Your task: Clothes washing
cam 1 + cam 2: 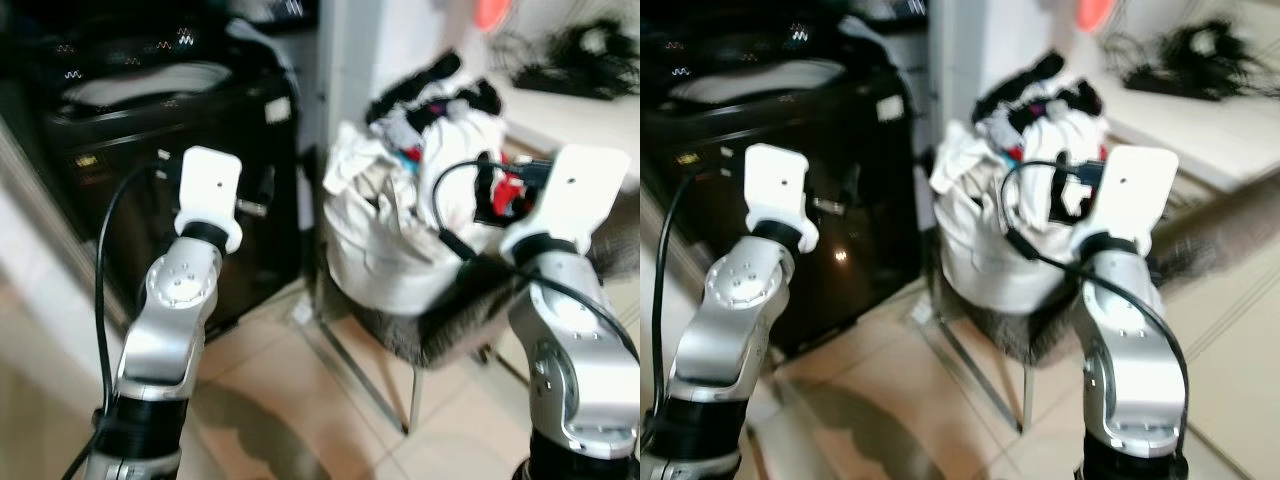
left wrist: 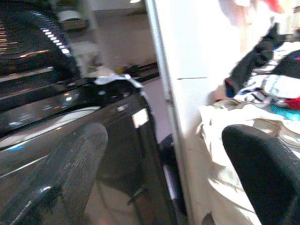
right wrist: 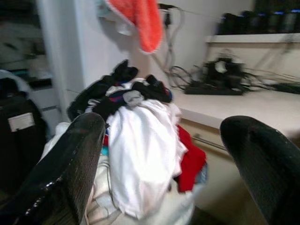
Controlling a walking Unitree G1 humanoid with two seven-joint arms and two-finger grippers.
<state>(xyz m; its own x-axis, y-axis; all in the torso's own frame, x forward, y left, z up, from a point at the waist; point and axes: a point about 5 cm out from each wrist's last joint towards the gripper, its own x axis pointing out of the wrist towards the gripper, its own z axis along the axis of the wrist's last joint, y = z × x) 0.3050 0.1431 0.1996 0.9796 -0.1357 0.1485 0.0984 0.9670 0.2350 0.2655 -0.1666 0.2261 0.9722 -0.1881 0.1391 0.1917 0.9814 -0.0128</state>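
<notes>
Black and glossy, the washing machine (image 1: 150, 170) stands at the far left against the wall, its top lid curved and catching reflections. In front of it the left arm (image 1: 170, 330) rises from the bottom edge, elbow bent, its silver forearm upright and its white wrist block (image 1: 208, 195) level with the machine's front panel. In the left wrist view the left pincer (image 2: 164, 187) has its two black fingers (image 2: 262, 168) spread wide apart with nothing between them, pointing at the gap between the machine's side and a white wall panel (image 2: 187, 70).

Just right of the machine, a heap of clothes (image 1: 420, 180) overflows a white laundry bag (image 1: 390, 250) that sits on a chair with a thin metal frame (image 1: 370, 380) standing on the pale tiled floor (image 1: 290, 400). Dark garments and a white shirt lie on top, with red cloth (image 3: 190, 157) showing at the side.

Further right, the right arm (image 1: 570, 370) is also raised with a bent elbow, its white wrist block (image 1: 580, 195) just beside the heap. The right pincer (image 3: 164, 187) is held apart too, fingers (image 3: 70, 164) wide and empty, aimed at the clothes pile. Behind the heap a pale counter (image 3: 253, 105) carries a tangle of black cables (image 3: 220, 77), and an orange cloth (image 3: 143, 21) hangs on the wall above.
</notes>
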